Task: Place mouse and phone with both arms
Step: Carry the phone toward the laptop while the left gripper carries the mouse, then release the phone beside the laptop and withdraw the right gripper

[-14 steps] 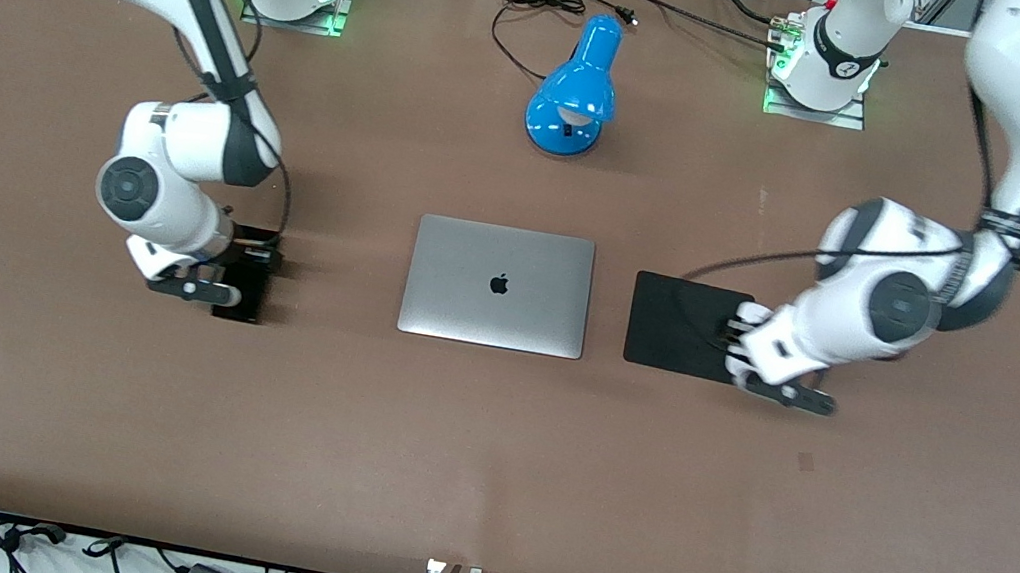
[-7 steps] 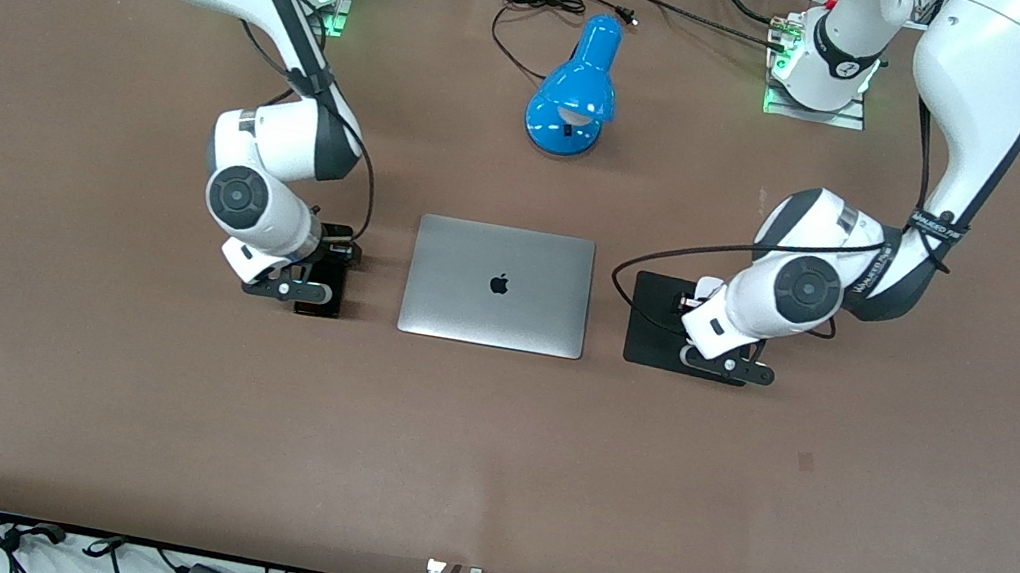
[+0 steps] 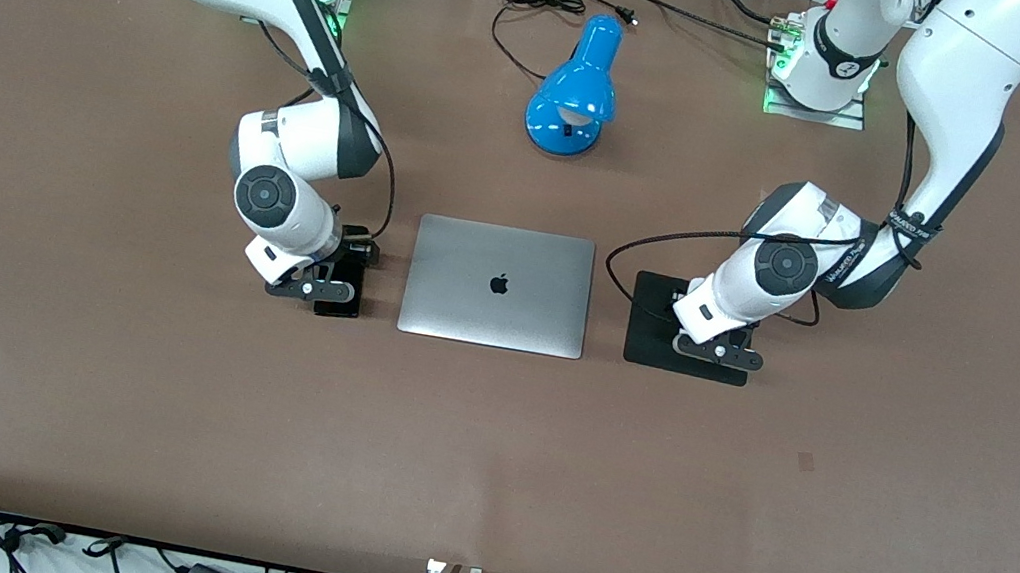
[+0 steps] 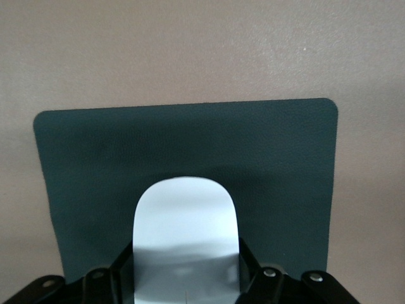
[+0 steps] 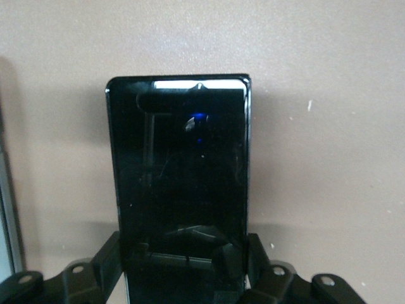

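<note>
My right gripper [image 3: 320,286] is shut on the black phone [image 3: 341,288] and holds it flat, low over the table beside the laptop, at the right arm's end. In the right wrist view the phone [image 5: 180,171] lies between my fingers [image 5: 104,259], glossy face up. My left gripper [image 3: 715,346] is shut on the white mouse [image 4: 185,234] and holds it low over the black mouse pad [image 4: 82,164]. The front view shows the pad [image 3: 653,333], but my left hand hides the mouse there. I cannot tell whether either thing touches what lies below it.
A closed silver laptop [image 3: 498,285] lies in the middle between both grippers. A blue desk lamp [image 3: 576,89] with a black cable [image 3: 522,0] lies farther from the front camera than the laptop. Brown table surface [image 3: 483,465] stretches nearer the camera.
Both arms have moved in toward the laptop. The right gripper brought the phone beside the laptop. The left gripper moved with the mouse over the mouse pad.
</note>
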Robot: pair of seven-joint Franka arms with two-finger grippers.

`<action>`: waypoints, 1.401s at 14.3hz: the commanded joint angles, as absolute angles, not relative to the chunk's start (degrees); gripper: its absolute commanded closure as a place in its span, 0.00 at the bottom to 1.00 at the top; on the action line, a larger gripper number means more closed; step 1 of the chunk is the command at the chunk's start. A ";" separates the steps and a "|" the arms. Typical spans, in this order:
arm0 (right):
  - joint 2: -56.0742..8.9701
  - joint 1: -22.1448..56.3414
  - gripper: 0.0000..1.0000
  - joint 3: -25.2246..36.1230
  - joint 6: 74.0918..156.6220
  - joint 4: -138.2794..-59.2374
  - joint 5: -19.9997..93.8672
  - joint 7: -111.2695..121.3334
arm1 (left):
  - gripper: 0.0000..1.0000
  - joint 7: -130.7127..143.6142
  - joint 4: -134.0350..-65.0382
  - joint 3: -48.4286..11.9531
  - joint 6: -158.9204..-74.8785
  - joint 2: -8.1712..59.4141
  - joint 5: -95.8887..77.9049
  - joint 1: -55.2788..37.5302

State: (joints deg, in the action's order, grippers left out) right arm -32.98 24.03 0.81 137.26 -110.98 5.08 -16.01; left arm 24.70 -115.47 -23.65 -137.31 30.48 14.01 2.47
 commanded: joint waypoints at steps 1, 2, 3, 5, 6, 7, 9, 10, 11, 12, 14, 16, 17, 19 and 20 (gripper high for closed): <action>-33.57 24.00 0.00 1.14 139.13 -109.87 5.98 -19.50 | 0.76 26.10 -117.59 -23.56 -142.19 30.67 15.82 2.99; -33.49 23.73 0.00 1.14 138.87 -108.73 6.06 -19.60 | 0.75 26.10 -117.86 -23.55 -143.08 30.76 15.91 2.99; -32.88 23.56 0.00 1.40 138.78 -107.68 5.98 -19.25 | 0.75 26.10 -118.04 -23.47 -143.09 30.85 15.91 2.99; -28.59 22.59 0.00 1.93 138.08 -107.05 5.98 -18.72 | 0.74 26.10 -118.04 -23.12 -143.09 30.76 15.91 3.08; -25.95 21.28 0.00 2.80 136.95 -106.96 5.98 -18.46 | 0.74 26.10 -118.04 -23.03 -143.09 30.85 15.91 3.08; -23.32 19.62 0.00 3.07 134.67 -106.96 5.89 -17.85 | 0.73 26.10 -118.04 -23.11 -143.09 30.76 15.91 3.08; -19.44 14.79 0.00 2.99 129.57 -106.09 5.54 -17.67 | 0.68 26.02 -118.04 -23.03 -143.09 30.85 15.91 2.99; -17.42 13.98 0.00 3.08 126.68 -105.30 5.54 -17.93 | 0.62 26.02 -118.04 -23.03 -143.09 30.85 15.91 3.08; -15.84 13.10 0.00 3.51 123.17 -104.42 5.02 -18.02 | 0.41 26.02 -118.04 -23.03 -143.09 30.85 15.91 2.99; -14.25 12.31 0.00 4.47 120.26 -103.72 4.92 -18.10 | 0.28 25.84 -117.95 -23.03 -143.09 30.85 15.91 2.99; -11.61 11.43 0.00 7.63 114.55 -101.53 4.92 -17.58 | 0.08 25.84 -117.78 -23.03 -143.09 30.76 16.17 3.08; -10.20 11.16 0.00 9.92 107.88 -98.54 4.92 -16.10 | 0.00 25.84 -117.69 -23.03 -142.74 30.67 16.17 3.08; -8.98 11.08 0.00 10.80 104.01 -97.13 5.01 -14.69 | 0.00 26.10 -117.60 -23.11 -142.47 30.50 16.08 3.08; -7.83 10.81 0.00 14.05 96.62 -94.06 5.01 -10.83 | 0.00 26.10 -117.25 -23.12 -141.60 28.93 16.17 3.16; -8.00 10.81 0.00 14.85 94.76 -93.17 5.01 -8.20 | 0.00 26.10 -116.46 -23.20 -138.98 27.26 16.08 3.16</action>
State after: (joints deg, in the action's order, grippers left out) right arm -8.20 11.07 13.23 99.46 -95.68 5.07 -12.45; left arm 24.71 -116.81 -23.14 -142.09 30.92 14.33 2.99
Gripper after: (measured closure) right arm 0.000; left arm 0.000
